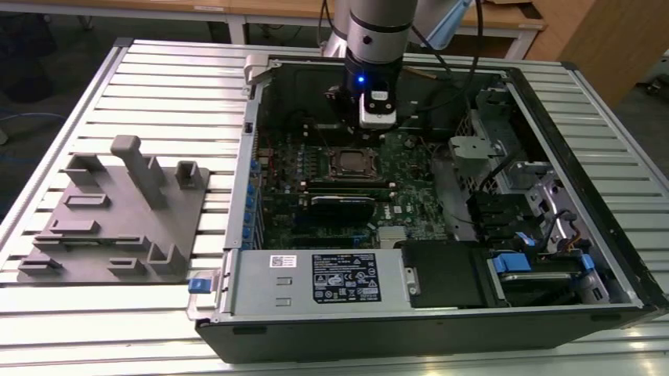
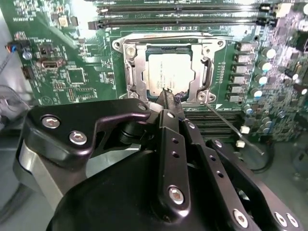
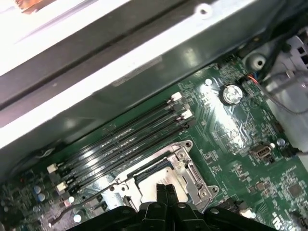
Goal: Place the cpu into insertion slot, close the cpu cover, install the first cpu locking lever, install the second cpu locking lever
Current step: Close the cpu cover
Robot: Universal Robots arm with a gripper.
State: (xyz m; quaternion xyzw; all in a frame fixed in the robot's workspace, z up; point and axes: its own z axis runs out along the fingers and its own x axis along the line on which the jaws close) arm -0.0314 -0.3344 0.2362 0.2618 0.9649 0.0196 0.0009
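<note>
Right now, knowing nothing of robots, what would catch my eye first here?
The open computer case lying on the slatted table, with the robot arm reaching down into it. In the second wrist view the black gripper, fingers together, hangs at the edge of the silver cpu in the insertion slot. A grey moulded holder sits at the exterior view's left.

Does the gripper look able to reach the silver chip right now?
Likely yes: the gripper is right at the edge of the cpu, which lies in the insertion slot, top bare, nothing between them.
</note>
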